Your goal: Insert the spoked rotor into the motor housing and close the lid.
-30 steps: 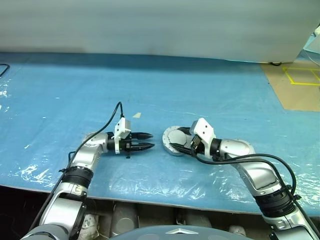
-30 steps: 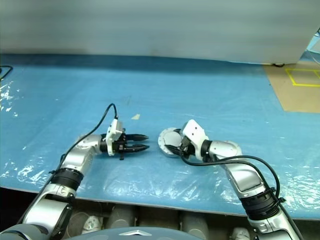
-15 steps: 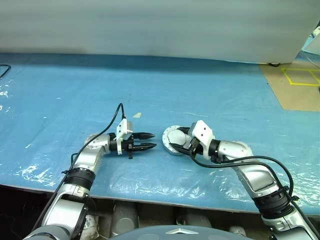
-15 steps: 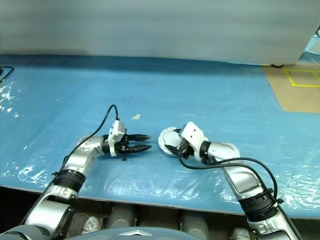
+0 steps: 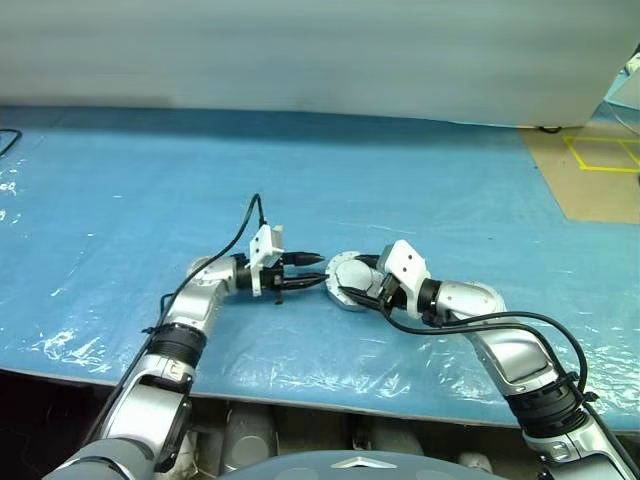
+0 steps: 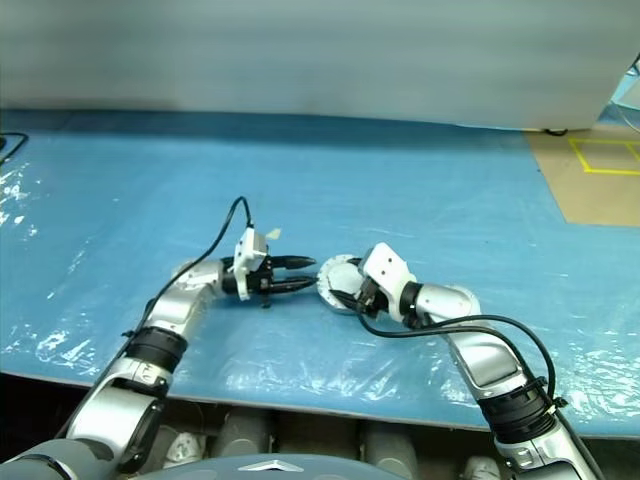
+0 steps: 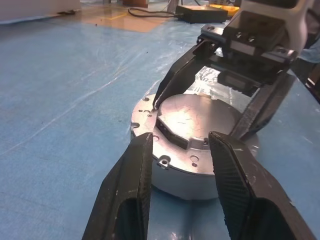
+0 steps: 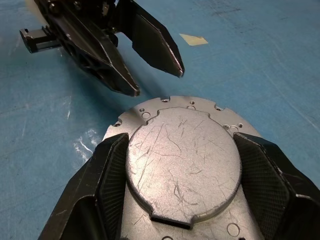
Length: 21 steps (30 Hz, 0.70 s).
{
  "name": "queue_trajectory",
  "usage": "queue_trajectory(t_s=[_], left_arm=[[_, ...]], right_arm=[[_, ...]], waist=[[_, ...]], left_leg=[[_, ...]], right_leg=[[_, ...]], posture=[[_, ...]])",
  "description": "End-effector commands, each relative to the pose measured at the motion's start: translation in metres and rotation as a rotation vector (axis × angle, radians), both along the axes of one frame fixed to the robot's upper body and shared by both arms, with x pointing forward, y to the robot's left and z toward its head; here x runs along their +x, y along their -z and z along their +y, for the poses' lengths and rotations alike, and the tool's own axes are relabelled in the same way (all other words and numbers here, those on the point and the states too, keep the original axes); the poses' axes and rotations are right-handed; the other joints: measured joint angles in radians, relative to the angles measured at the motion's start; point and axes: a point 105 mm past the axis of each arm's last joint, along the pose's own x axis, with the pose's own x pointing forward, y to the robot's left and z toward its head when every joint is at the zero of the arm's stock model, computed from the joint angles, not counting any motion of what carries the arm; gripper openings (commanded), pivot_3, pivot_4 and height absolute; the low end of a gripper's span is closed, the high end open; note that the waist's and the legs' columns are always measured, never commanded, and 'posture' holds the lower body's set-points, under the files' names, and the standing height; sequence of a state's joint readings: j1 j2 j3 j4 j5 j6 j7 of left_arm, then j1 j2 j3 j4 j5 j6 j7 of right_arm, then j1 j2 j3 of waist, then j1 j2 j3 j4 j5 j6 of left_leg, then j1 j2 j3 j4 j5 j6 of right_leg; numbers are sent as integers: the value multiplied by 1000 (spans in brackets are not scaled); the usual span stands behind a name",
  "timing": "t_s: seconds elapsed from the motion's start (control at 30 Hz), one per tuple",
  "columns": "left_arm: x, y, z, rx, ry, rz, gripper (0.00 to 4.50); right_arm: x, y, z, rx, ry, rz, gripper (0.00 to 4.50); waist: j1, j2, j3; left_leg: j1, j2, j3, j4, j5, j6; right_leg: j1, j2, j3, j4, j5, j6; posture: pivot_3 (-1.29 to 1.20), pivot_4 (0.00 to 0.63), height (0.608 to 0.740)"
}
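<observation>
Left pincer point(image 5: 313, 270) moved up to lid point(image 8: 182, 159), right pincer point(image 5: 352, 278) gripping.

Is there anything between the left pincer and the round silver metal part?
Nothing: bare blue plastic sheet separates the left pincer from the round silver metal part, seen in the right wrist view.

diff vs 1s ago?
The left gripper slid right across the blue mat, fingers open, closing in on the round metal part; nothing grasped. The right gripper stayed put, fingers straddling that part's raised plate. Part unmoved.
</observation>
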State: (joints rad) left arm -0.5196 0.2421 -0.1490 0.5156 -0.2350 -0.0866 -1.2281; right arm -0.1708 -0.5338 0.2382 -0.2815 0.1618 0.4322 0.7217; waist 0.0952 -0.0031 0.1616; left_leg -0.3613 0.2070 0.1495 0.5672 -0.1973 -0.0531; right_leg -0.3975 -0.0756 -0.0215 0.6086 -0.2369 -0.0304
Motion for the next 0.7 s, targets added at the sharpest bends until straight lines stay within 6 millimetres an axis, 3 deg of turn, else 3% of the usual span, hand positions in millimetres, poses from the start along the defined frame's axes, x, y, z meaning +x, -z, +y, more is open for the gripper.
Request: queue_trajectory(t_s=[0.03, 0.2, 0.6, 0.7], left_arm=[[6, -5, -6, 11, -1, -11, 1479], [2, -1, -5, 40, 45, 7, 22], [-2, 19, -7, 188, 65, 29, 22], [-1, 21, -7, 201, 61, 27, 0]], right_arm=[[-6, 23, -10, -38, 46, 99, 2963], [-5, 22, -10, -27, 58, 93, 2963], [-5, 14, -4, 35, 57, 100, 2963], [-12, 7, 2, 84, 19, 125, 3981]], waist=[[0, 0, 0], [0, 0, 0], [1, 0, 0], [2, 0, 0]], left_leg=[[0, 0, 0, 0, 0, 0], [0, 0, 0, -1, 0, 0], [8, 0, 0, -3, 0, 0], [10, 0, 0, -4, 0, 0]], right_leg=[[0, 0, 0, 0, 0, 0], [0, 0, 0, 0, 0, 0], [7, 0, 0, -2, 0, 0], [9, 0, 0, -3, -1, 0]], posture=[[0, 150, 740], [0, 150, 740], [0, 150, 740], [0, 150, 740]])
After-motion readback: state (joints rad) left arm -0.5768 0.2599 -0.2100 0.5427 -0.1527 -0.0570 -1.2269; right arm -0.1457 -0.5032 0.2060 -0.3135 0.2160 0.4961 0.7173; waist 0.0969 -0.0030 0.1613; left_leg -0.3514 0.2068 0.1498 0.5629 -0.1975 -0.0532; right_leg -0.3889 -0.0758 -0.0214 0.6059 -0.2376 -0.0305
